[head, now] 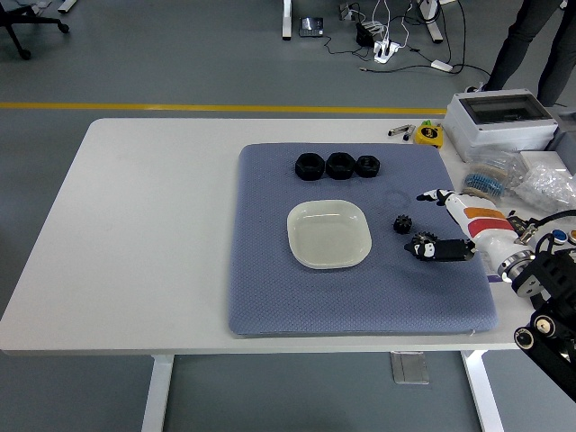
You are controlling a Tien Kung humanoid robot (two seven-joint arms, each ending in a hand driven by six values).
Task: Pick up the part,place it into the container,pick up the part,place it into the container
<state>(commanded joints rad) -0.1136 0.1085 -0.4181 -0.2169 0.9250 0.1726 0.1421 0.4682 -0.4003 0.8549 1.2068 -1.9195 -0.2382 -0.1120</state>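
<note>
A white square dish (329,234) sits in the middle of a blue-grey mat (270,288). Three black nut-like parts (338,166) lie in a row on the mat behind the dish. A small black gear-like part (402,225) lies on the mat right of the dish. My right hand (430,223) reaches in from the right, low over the mat. Its fingers (441,247) are stretched out to the left and hold nothing. The small part lies just off its fingertips, between the upper and lower fingers. The left arm is out of view.
A grey box (499,121), a yellow tape measure (430,135) and bags of small parts (504,175) crowd the table's right rear. A person's legs (540,45) stand beyond the far right corner.
</note>
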